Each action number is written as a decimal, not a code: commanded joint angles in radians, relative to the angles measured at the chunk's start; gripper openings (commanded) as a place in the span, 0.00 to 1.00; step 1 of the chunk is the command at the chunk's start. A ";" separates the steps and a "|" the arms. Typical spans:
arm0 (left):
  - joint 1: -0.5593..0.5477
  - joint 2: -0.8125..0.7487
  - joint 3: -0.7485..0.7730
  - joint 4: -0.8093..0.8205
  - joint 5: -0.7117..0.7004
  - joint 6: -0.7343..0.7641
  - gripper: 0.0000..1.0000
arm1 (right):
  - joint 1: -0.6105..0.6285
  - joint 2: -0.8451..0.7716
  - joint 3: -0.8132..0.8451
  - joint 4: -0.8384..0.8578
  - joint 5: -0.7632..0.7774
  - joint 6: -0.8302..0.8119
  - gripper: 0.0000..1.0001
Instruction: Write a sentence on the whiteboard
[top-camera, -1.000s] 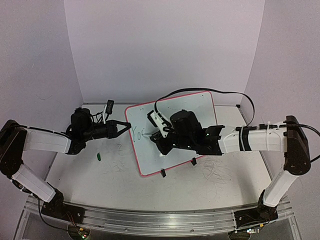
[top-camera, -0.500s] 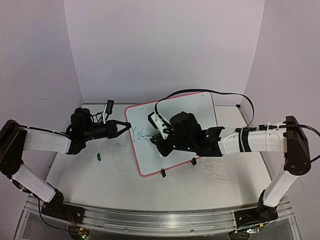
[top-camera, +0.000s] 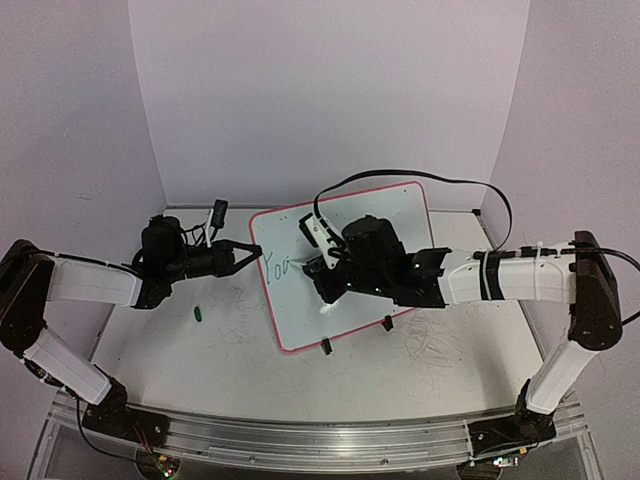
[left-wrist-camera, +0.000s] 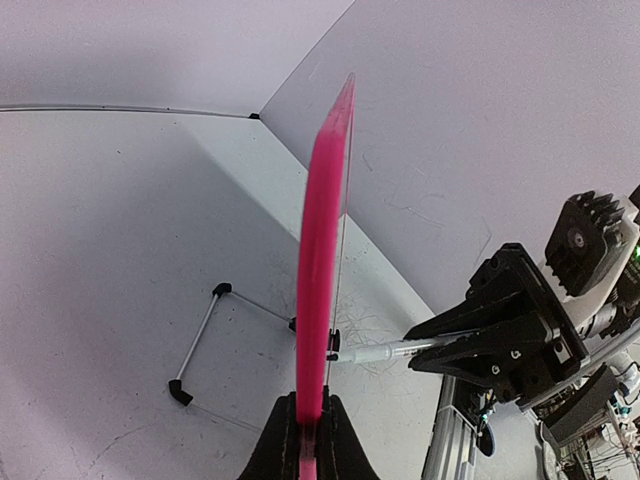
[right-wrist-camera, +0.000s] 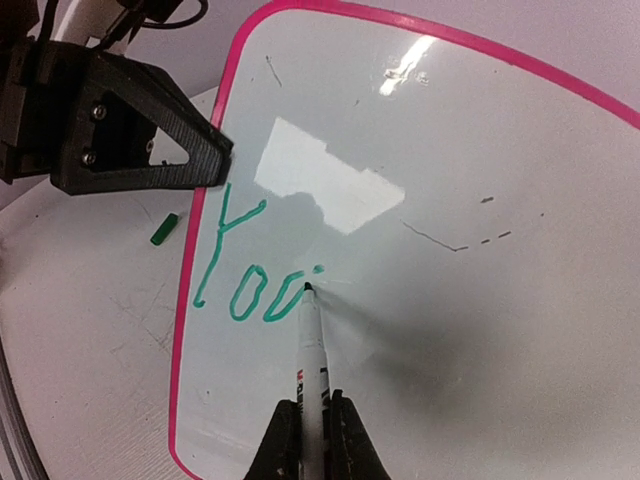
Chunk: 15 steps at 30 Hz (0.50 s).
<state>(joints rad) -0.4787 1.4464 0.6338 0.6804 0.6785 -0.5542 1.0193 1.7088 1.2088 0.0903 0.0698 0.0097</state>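
Observation:
The whiteboard, white with a pink-red frame, stands tilted at mid-table. My left gripper is shut on the left edge of the frame, its jaws pinching the pink rim. My right gripper is shut on a white marker, whose tip touches the board at the end of the sentence. The sentence reads "Yo" plus a part-drawn letter in green, also visible from above. The left wrist view shows the marker meeting the board from the right.
A green marker cap lies on the table left of the board. Two black clip feet sit at the board's near edge. A wire stand props it from behind. A black cable arcs over the board. Grey scribbles mark the tabletop.
My right gripper has shifted slightly up and to the right along the board, adding a green stroke after the "Yo". The left gripper and the board have not moved.

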 joint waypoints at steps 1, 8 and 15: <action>0.000 -0.041 0.019 0.031 0.023 0.005 0.00 | -0.024 -0.008 0.040 0.014 0.084 0.013 0.00; 0.000 -0.038 0.018 0.031 0.023 0.007 0.00 | -0.023 -0.005 0.014 0.010 0.037 0.022 0.00; 0.000 -0.038 0.019 0.030 0.022 0.008 0.00 | -0.012 -0.015 -0.054 0.000 0.004 0.036 0.00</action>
<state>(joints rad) -0.4787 1.4464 0.6338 0.6790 0.6785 -0.5535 1.0151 1.7079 1.1989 0.1111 0.0714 0.0226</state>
